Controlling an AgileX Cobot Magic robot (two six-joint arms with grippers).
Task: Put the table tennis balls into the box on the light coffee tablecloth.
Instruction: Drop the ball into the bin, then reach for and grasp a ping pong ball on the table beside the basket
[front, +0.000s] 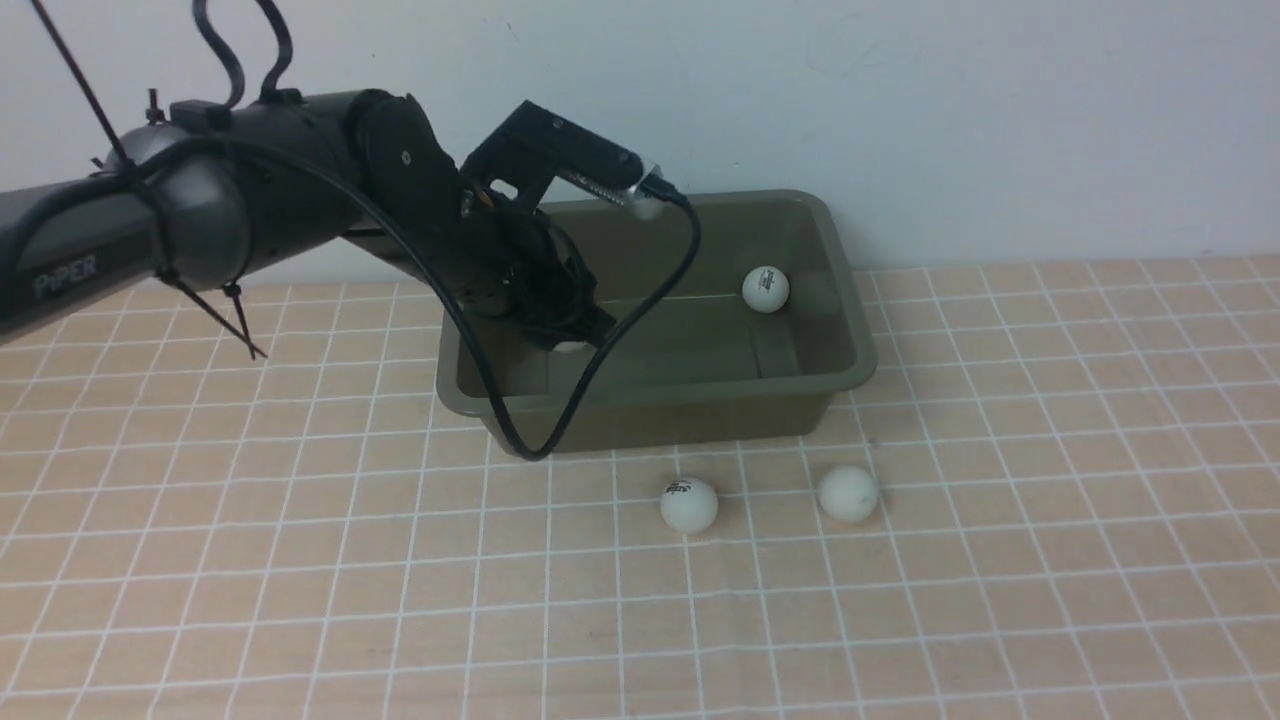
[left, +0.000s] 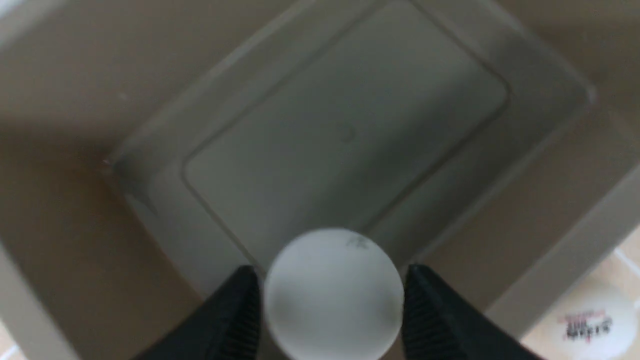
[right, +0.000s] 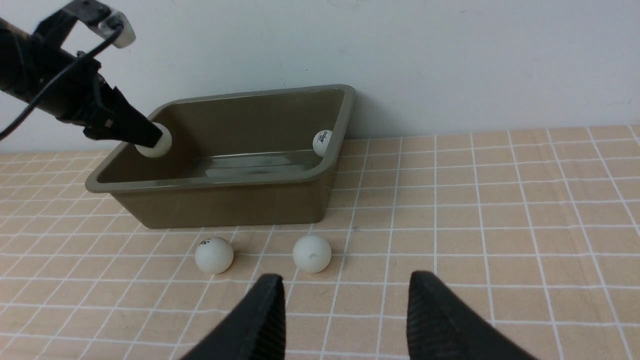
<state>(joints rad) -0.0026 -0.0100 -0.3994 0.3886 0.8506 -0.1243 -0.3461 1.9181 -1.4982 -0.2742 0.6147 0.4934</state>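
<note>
Between your left gripper's (front: 572, 338) fingers (left: 235, 310): one small white matte table tennis ball (left: 333, 295), with a black ribbed finger close on each side. This picture is blurred.
Left grip: you cannot tell whether the fingers clamp this ball or have let it go.
Below the left fingers: rectangular olive-green plastic box (front: 700, 395), open-topped. The fingertips and the ball hang inside its rim, over the floor at one end.
Far end of the box from the left fingers: second white ball (front: 766, 289) with a dark logo, on the floor by the wall.
Ahead of your right gripper's (right: 346, 277) fingers: two more white balls on the light tan grid-lined tablecloth (front: 300, 560), just outside the box's long wall and apart from each other. The logo-printed ball (front: 689, 503) is nearer the left fingers, the plain ball (front: 848, 493) farther off.
Right grip: fingers part open with nothing between them, above bare cloth.
Box placement: it stands on the tablecloth.
</note>
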